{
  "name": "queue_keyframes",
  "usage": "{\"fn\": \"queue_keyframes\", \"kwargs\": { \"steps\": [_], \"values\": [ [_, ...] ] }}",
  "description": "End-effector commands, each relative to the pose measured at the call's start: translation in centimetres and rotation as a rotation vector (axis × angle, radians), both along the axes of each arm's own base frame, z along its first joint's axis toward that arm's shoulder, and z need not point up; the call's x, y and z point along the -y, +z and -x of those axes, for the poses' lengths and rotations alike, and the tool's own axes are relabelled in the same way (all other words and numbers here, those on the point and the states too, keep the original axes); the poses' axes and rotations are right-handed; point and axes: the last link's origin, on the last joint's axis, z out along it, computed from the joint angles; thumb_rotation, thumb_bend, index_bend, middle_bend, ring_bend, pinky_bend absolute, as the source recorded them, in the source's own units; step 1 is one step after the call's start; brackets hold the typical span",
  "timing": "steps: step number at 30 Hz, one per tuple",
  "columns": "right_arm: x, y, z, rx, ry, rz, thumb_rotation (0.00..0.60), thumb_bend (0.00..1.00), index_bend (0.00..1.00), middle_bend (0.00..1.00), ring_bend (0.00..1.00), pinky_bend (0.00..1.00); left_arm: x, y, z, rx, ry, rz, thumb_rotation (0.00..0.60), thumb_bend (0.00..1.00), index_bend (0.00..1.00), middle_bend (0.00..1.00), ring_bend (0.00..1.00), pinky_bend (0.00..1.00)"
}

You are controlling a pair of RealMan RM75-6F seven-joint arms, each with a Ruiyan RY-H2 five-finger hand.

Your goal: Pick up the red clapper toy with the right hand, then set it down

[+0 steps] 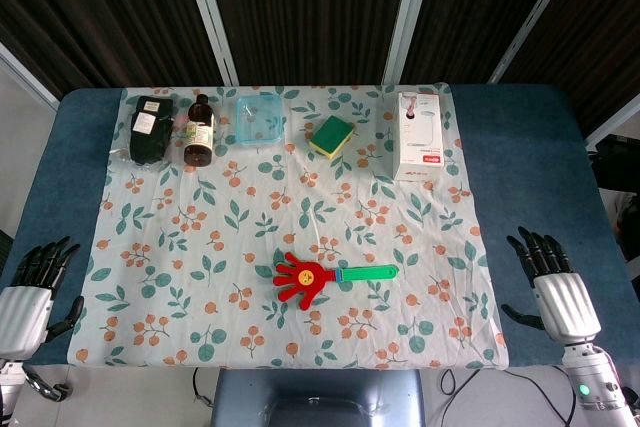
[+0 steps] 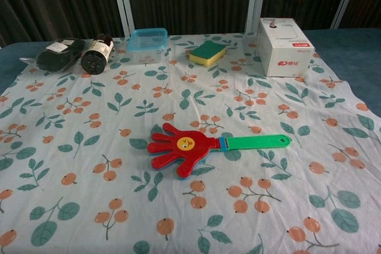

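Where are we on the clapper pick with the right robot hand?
Nothing looks done: the red clapper toy lies flat on the floral cloth, untouched. In hand: nothing; the right robot hand rests open at the table edge, the left robot hand likewise. Left: reach, grasp, lift, set down.

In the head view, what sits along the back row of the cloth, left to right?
Dark pouch → brown bottle → clear blue tub → yellow-green sponge → white box.
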Motion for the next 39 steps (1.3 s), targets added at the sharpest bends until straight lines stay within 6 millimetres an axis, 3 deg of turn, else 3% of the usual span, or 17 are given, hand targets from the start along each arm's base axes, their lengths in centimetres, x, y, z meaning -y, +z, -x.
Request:
{"fn": "queue_keyframes", "kwargs": {
  "steps": [1, 8, 16, 19, 24, 26, 30, 34, 39],
  "values": [
    [0.1, -0.2, 0.0, 0.001, -0.004, -0.004, 0.600, 0.13, 0.00, 0.00, 0.00, 0.00, 0.1, 0.0, 0.0, -0.001, 0.004, 0.000, 0.600, 0.43, 0.00, 0.00, 0.00, 0.07],
    [0.8, -2.2, -0.7, 0.053, 0.001, -0.049, 0.600, 0.13, 0.00, 0.00, 0.00, 0.00, 0.3, 0.1, 0.2, 0.010, 0.011, 0.013, 0.600, 0.43, 0.00, 0.00, 0.00, 0.07],
    [6.4, -7.2, -5.7, 0.131, 0.026, -0.235, 0.600, 0.14, 0.01, 0.00, 0.00, 0.00, -0.2, 0.4, 0.1, 0.026, 0.002, 0.005, 0.600, 0.43, 0.00, 0.00, 0.00, 0.08],
    [8.4, -9.3, -7.9, 0.201, -0.012, -0.347, 0.600, 0.19, 0.10, 0.00, 0.00, 0.00, -0.1, 0.4, 0.1, 0.034, -0.001, 0.025, 0.600, 0.43, 0.00, 0.00, 0.00, 0.08],
    [10.9, -12.7, -10.8, 0.179, 0.006, -0.427, 0.600, 0.33, 0.26, 0.00, 0.00, 0.00, 0.2, 1.1, 0.0, 0.060, -0.015, 0.001, 0.600, 0.43, 0.00, 0.00, 0.00, 0.08],
    [11.3, -14.1, -12.0, 0.169, 0.024, -0.442, 0.600, 0.33, 0.30, 0.00, 0.00, 0.00, 0.4, 1.4, 0.0, 0.067, -0.020, -0.008, 0.600, 0.43, 0.00, 0.00, 0.00, 0.08],
    [11.4, -14.5, -12.3, 0.168, 0.026, -0.446, 0.600, 0.33, 0.36, 0.00, 0.00, 0.00, 0.5, 1.5, 0.1, 0.068, -0.021, -0.010, 0.600, 0.43, 0.00, 0.00, 0.00, 0.08],
    [11.7, -16.9, -14.4, 0.158, 0.048, -0.492, 0.600, 0.34, 0.42, 0.00, 0.00, 0.00, 0.9, 1.8, 0.1, 0.081, -0.023, -0.010, 0.600, 0.43, 0.00, 0.00, 0.00, 0.08],
    [11.5, -18.2, -14.8, 0.149, 0.022, -0.502, 0.600, 0.34, 0.48, 0.00, 0.00, 0.00, 1.1, 2.1, 0.1, 0.092, -0.031, -0.007, 0.600, 0.43, 0.00, 0.00, 0.00, 0.08]
  ]
}}
